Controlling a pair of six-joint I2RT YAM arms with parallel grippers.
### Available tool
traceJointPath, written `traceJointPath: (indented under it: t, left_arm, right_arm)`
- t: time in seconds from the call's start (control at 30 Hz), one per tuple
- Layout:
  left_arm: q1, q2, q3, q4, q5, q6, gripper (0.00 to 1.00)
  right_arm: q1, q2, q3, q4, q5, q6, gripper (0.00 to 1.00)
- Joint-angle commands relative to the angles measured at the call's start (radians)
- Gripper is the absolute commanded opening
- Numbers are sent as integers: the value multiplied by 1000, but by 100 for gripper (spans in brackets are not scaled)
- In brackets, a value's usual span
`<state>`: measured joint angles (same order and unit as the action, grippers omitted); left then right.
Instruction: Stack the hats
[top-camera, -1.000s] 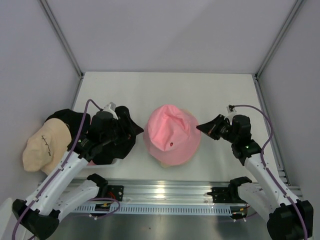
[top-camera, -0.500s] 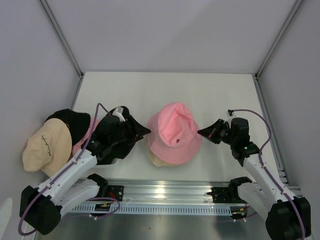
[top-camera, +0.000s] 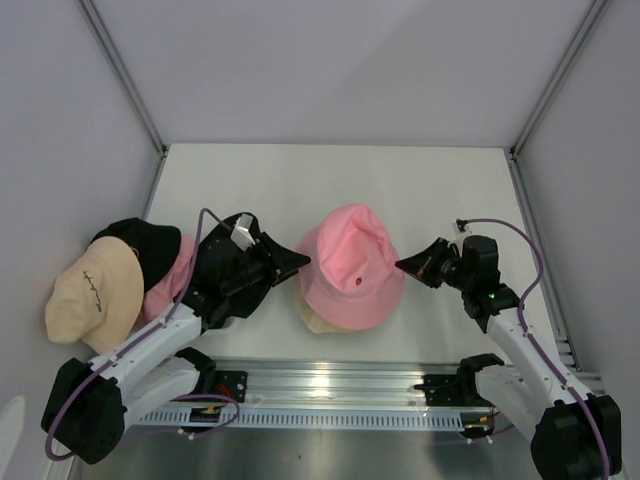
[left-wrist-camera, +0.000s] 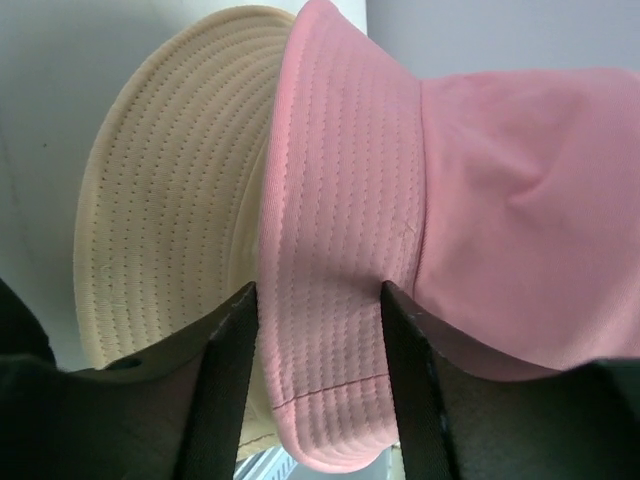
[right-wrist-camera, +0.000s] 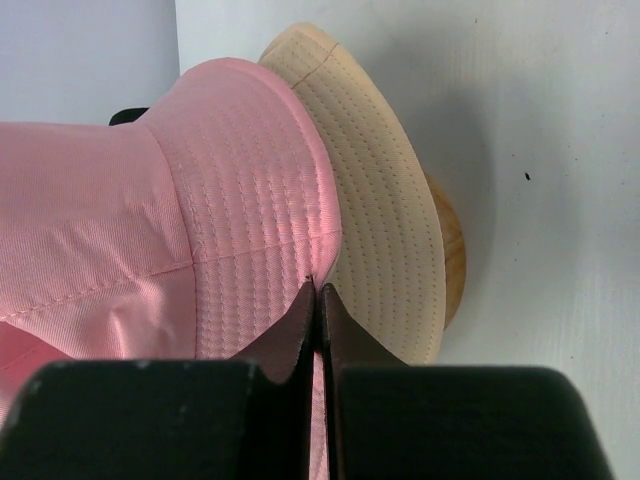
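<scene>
A pink hat (top-camera: 350, 262) sits in the middle of the table on top of a cream hat (top-camera: 314, 319). The cream hat's brim (right-wrist-camera: 385, 250) sticks out below it. My right gripper (top-camera: 403, 264) is shut on the pink hat's right brim (right-wrist-camera: 255, 230). At the hat's left brim, my left gripper (top-camera: 298, 262) is open, one finger on each side of the pink brim (left-wrist-camera: 330, 300). At the far left lie a cream-beige hat with dark script (top-camera: 93, 290), a black hat (top-camera: 140, 243) and another pink hat (top-camera: 170, 285).
A round wooden stand (right-wrist-camera: 455, 262) shows under the cream brim in the right wrist view. White walls with metal posts close in the table on three sides. A metal rail (top-camera: 330, 380) runs along the near edge by the arm bases.
My left gripper has moved right to the pink hat's left brim and its jaws have narrowed around it. The pink hat has shifted slightly, baring the cream brim. The right gripper has stayed shut.
</scene>
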<state>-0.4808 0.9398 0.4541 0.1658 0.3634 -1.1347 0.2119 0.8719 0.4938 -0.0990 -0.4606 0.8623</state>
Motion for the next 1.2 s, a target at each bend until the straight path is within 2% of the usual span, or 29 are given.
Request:
traceJointPath:
  t: [0.0, 0.03, 0.1, 0.13, 0.2, 0.23, 0.33, 0.43, 0.6, 0.7, 0.77, 0.87, 1.03, 1.17]
  left_arm:
    - [8, -38, -61, 167, 6, -33, 49]
    - [11, -41, -60, 158, 3, -25, 37]
    - [13, -38, -58, 153, 8, -5, 32]
    - [13, -35, -61, 165, 11, -5, 23]
    - [13, -21, -65, 179, 16, -10, 11]
    - [13, -16, -63, 178, 13, -11, 1]
    - [13, -32, -75, 184, 3, -20, 1]
    - [13, -122, -60, 120, -44, 1, 1]
    - [13, -291, 34, -331, -222, 82, 1]
    - [13, -271, 84, -518, -319, 88, 1]
    - [13, -222, 78, -519, -307, 99, 1]
    - [13, -179, 25, -438, -265, 93, 1]
    - [10, -87, 12, -477, -284, 108, 1]
    - [-18, -9, -3, -410, -277, 121, 1]
  right_arm:
    - [-3, -5, 11, 19, -12, -17, 0]
    - [-3, -5, 11, 21, -13, -17, 0]
    - [-3, -5, 9, 25, -13, -17, 0]
    - [-3, -7, 9, 27, -15, -17, 0]
    - [-2, -4, 9, 25, -15, -17, 0]
    - [-2, -4, 11, 22, -16, -19, 0]
    - [4, -16, 15, 9, -9, -40, 0]
    - [17, -43, 25, -28, 26, -69, 0]
    - [27, -68, 35, -28, 37, -77, 0]
    - [43, -56, 34, -11, 43, -78, 0]
    - [52, -42, 34, -5, 49, -85, 0]
    - [67, -25, 23, 4, 65, -94, 0]
    - [78, -2, -23, 18, 112, -108, 0]
    - [78, 53, -60, 24, 154, -135, 0]
